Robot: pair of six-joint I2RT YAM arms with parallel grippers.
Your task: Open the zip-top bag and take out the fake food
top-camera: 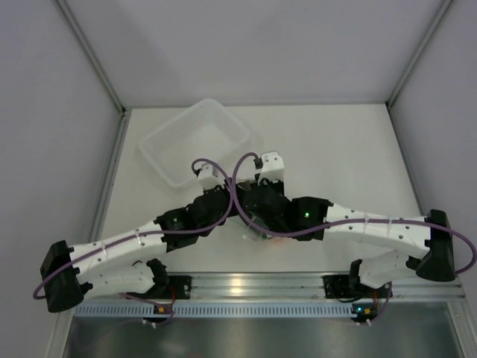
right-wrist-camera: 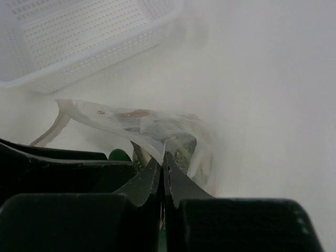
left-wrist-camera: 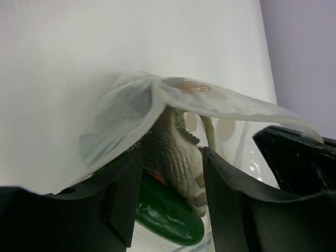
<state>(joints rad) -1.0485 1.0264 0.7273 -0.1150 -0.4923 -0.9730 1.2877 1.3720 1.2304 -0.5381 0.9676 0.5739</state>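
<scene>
Right gripper [right-wrist-camera: 163, 160] is fully closed, its jaws pinching one thin lip of the zip-top bag [right-wrist-camera: 131, 118] and holding that lip lifted. Left gripper [left-wrist-camera: 172, 155] stands with its fingers well apart at the bag mouth. The film passes over them, and no grip on it is visible. This arrangement appears intended to spread the mouth: one lip is anchored while the opposite side is worked outward.

The bag lies on the table [right-wrist-camera: 273, 105] directly beneath both wrists, just in front of the arm bases. Its film is clear, crinkled and stretched into a taut canopy, and the mouth appears partly open. The fake food [right-wrist-camera: 181, 144] is inside. A scaly grey-brown fish [left-wrist-camera: 181, 168] shows between the left fingers, with a dark green cucumber [left-wrist-camera: 168, 218] below it. The other pieces cannot be told apart.

A white perforated basket [right-wrist-camera: 79, 68] sits near the bag on its far side, apart from it.
</scene>
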